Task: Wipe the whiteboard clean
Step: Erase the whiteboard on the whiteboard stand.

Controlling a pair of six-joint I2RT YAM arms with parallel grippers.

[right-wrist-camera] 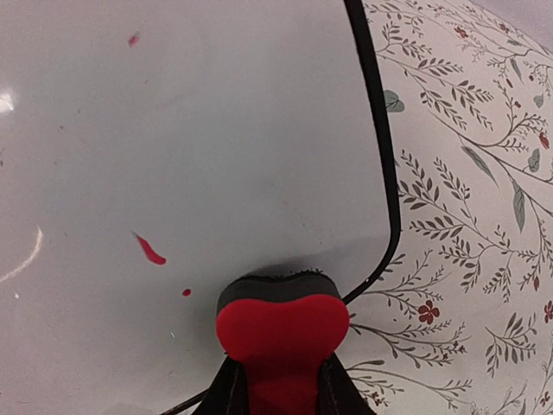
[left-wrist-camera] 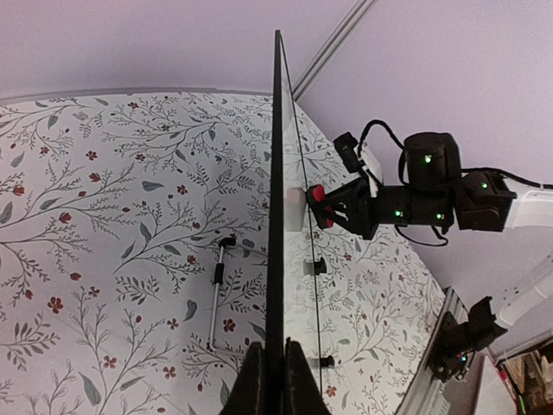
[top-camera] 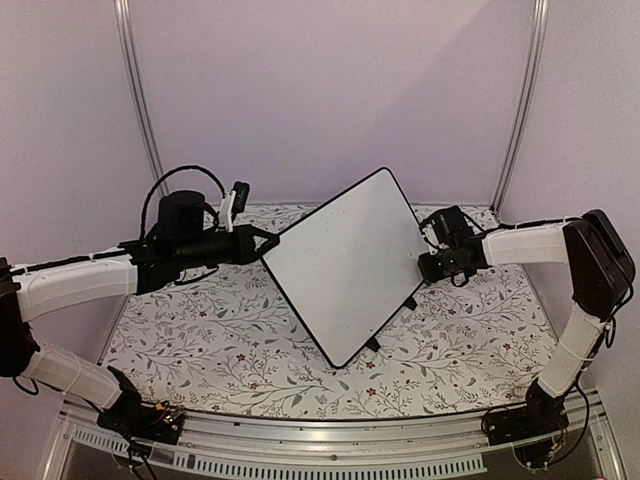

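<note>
Standing tilted on edge over the flowered desk (top-camera: 200,320), the whiteboard (top-camera: 345,265) is mostly clean; a few red flecks (right-wrist-camera: 149,249) show near one rounded corner; the left pincer (left-wrist-camera: 275,380) is clenched on its rim, holding it up; the right pincer (right-wrist-camera: 281,385) grips a red eraser (right-wrist-camera: 281,322), dark felt pressed to the board by that corner; wiping looks nearly finished; next, I judge, the eraser should sweep across those flecks with the board held steady.
</note>
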